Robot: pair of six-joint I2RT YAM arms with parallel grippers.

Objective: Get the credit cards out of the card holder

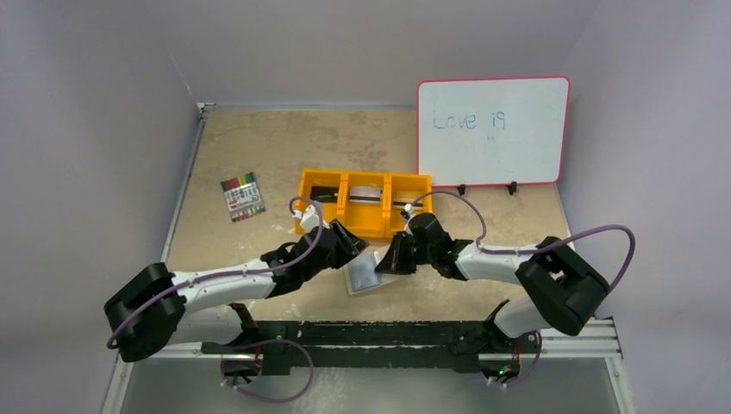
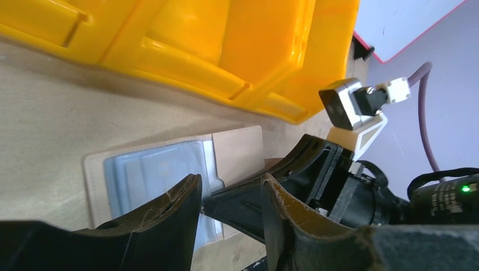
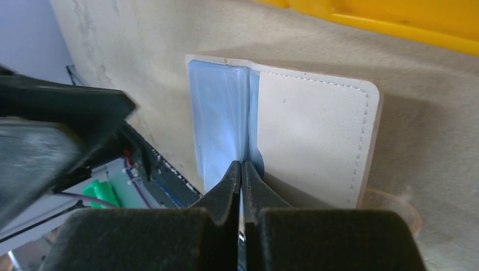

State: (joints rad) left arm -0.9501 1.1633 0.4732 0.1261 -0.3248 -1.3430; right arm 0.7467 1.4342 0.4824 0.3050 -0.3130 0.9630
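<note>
The right gripper is clamped shut on a thin edge of the card holder, at the seam where the light blue pocket panel meets the pale tan flap. A small rounded notch sits beside the tips, so the grip is probably placed where a card edge is exposed. Whether the pinched layer is a card or pocket material cannot be told.

The left gripper has its jaws apart and holds nothing. It hangs low over the opposite end of the holder. This position suits pressing the holder down while the right arm pulls. Contact with the holder cannot be confirmed.

The holder lies open and flat on the table, between the two grippers and just in front of the near wall of the orange tray. The left tray compartment holds a black item, and the other two each hold a flat pale item with a dark stripe, too small to identify. How many cards remain in the holder cannot be judged.

Further out, a pack of markers lies left of the tray. A whiteboard stands behind the tray. Both are well apart from the work.
</note>
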